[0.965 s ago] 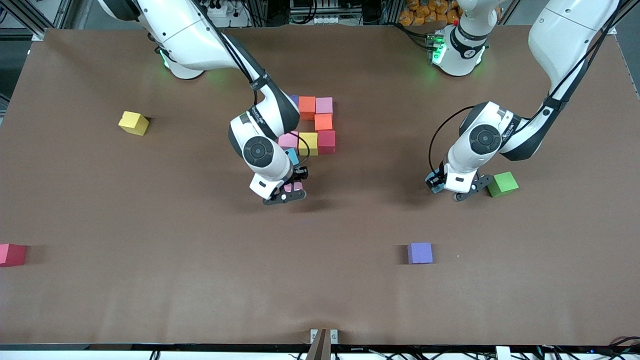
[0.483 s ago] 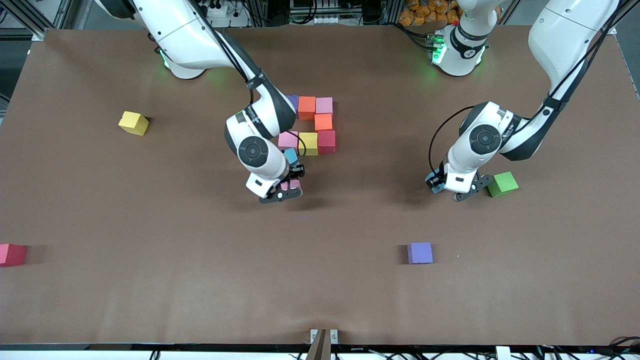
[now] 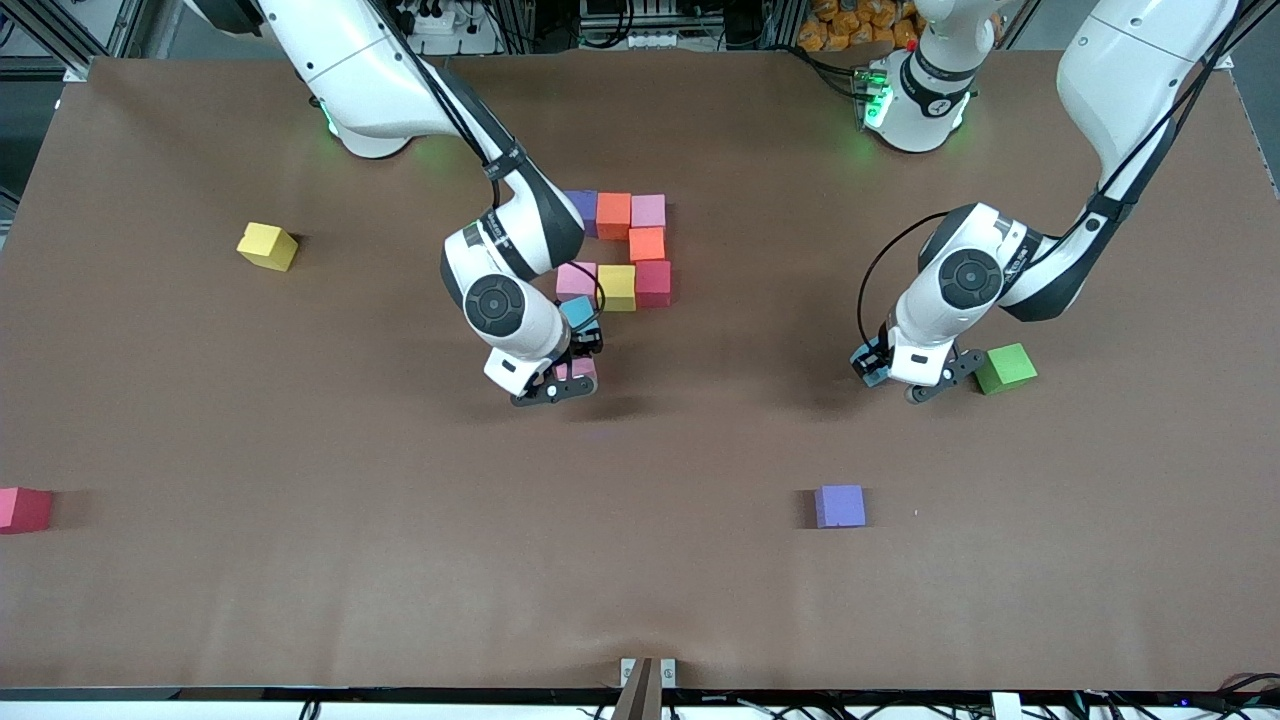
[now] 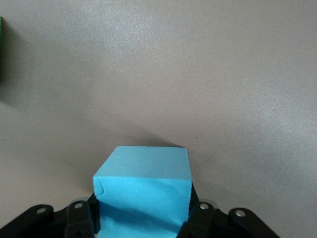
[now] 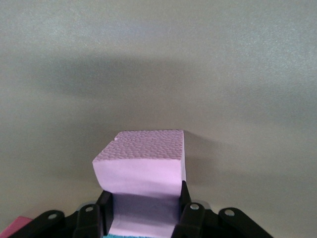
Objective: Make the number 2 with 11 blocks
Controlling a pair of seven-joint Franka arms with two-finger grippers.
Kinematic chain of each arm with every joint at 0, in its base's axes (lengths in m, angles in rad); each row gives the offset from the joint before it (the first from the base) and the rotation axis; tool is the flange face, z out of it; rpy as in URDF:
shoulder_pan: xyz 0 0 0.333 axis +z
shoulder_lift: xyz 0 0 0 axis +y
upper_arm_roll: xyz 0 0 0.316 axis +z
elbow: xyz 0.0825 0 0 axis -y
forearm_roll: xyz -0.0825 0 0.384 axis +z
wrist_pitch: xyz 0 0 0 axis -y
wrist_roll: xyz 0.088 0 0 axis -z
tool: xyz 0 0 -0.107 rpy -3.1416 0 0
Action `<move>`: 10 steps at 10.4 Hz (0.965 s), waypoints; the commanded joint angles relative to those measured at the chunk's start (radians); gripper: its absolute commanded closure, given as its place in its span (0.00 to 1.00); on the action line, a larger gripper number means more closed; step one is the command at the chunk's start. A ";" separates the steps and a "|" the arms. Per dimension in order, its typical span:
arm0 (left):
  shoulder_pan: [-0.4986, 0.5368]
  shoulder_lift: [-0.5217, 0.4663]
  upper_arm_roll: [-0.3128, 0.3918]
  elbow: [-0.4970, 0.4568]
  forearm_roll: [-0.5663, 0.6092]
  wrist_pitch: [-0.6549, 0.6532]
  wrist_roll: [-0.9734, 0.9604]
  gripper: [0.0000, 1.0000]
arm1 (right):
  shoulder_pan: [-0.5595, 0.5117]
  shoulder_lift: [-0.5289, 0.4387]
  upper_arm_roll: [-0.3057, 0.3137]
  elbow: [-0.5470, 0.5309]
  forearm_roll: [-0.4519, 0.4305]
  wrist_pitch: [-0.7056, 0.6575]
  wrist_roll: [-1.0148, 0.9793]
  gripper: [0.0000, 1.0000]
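Note:
My right gripper (image 3: 568, 380) is shut on a pink block (image 3: 582, 368) (image 5: 141, 168), low over the table beside a light blue block (image 3: 578, 310). That one sits at the edge of a cluster of placed blocks: purple (image 3: 580, 205), orange (image 3: 613, 214), pink (image 3: 648, 211), orange (image 3: 646, 243), pink (image 3: 576, 280), yellow (image 3: 617, 287) and red (image 3: 652, 283). My left gripper (image 3: 882, 372) is shut on a light blue block (image 3: 868, 364) (image 4: 143, 193) and waits low over the table beside the green cube (image 3: 1005, 368). A loose purple block (image 3: 839, 506) lies nearer the front camera.
A yellow block (image 3: 267, 246) and a red block (image 3: 22, 508) lie apart toward the right arm's end of the table, the red one at the front view's edge. The green cube's edge (image 4: 1, 49) shows in the left wrist view.
My right gripper has carried the pink block a little toward the right arm's end of the table, staying beside the light blue block. The left arm has not moved.

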 commanded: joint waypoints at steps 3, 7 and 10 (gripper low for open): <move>0.011 0.001 -0.005 -0.003 0.023 0.007 0.013 1.00 | 0.007 0.007 0.022 -0.003 0.022 0.030 -0.013 1.00; 0.011 0.001 -0.005 -0.003 0.023 0.007 0.013 1.00 | 0.025 0.009 0.029 0.002 0.018 0.046 -0.021 1.00; 0.011 0.001 -0.005 -0.003 0.023 0.007 0.013 1.00 | 0.016 0.007 0.034 -0.006 0.013 0.037 -0.060 1.00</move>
